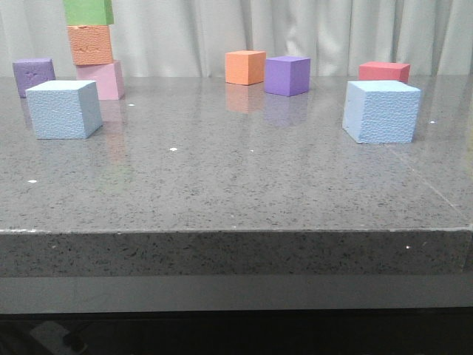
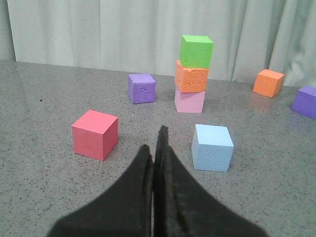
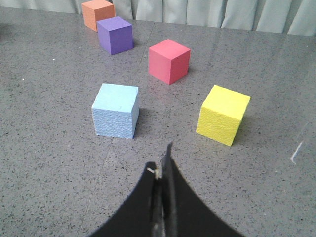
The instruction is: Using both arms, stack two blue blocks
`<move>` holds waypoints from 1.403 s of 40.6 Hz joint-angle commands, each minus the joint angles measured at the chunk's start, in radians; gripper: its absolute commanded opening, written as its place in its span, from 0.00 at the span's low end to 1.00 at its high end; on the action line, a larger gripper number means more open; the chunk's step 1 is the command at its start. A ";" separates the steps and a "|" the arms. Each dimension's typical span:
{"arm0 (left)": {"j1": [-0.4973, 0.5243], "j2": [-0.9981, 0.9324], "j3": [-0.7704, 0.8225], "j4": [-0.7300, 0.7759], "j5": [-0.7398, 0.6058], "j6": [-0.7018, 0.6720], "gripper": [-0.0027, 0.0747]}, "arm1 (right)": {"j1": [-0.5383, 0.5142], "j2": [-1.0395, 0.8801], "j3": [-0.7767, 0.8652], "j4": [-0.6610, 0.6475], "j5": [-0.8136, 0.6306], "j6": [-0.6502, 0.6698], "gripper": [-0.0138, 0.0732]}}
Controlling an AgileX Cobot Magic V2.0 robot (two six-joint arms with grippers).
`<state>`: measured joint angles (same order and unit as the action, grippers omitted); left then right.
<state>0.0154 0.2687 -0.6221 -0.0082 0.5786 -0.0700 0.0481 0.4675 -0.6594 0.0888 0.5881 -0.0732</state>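
Two pebbled foam blue blocks sit well apart on the speckled grey table (image 1: 236, 192): left blue block (image 1: 63, 109) just before the three-cube tower (image 1: 92, 48), ahead of the left gripper (image 2: 154, 148), whose fingers are pressed together; right blue block (image 1: 381, 111) near the red cube (image 1: 383, 72), ahead of the likewise closed, empty right gripper (image 3: 161, 165).

The left claw (image 2: 154, 148) is black, and its two fingers are pressed together with nothing between them. It hangs over the gray speckled counter (image 2: 39, 108). A blue block (image 2: 213, 147) sits just beside the claw tips, not touching them. A red cube (image 2: 95, 134) sits on the other side. Behind them is a tower: a pink cube (image 2: 189, 101), an orange cube (image 2: 191, 77) on it, and a green cube (image 2: 196, 51) on top. A purple cube (image 2: 141, 88) stands near the tower. Another orange cube (image 2: 268, 82) and another purple cube (image 2: 306, 101) sit apart by the curtain (image 2: 123, 29).
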 commanded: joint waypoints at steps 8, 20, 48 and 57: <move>-0.006 0.019 -0.027 -0.008 -0.091 -0.001 0.01 | -0.008 0.014 -0.028 0.016 -0.079 -0.007 0.03; -0.005 0.019 -0.027 0.030 -0.109 -0.001 0.72 | -0.008 0.014 -0.026 0.026 -0.123 0.007 0.74; -0.125 0.019 -0.027 0.028 -0.124 -0.001 0.81 | -0.008 0.026 -0.026 0.043 -0.115 0.006 0.81; -0.190 0.019 -0.027 0.028 -0.124 -0.001 0.81 | 0.006 0.136 -0.144 0.056 0.070 -0.068 0.81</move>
<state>-0.1615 0.2693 -0.6221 0.0194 0.5433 -0.0700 0.0481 0.5517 -0.7262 0.1301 0.6668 -0.0963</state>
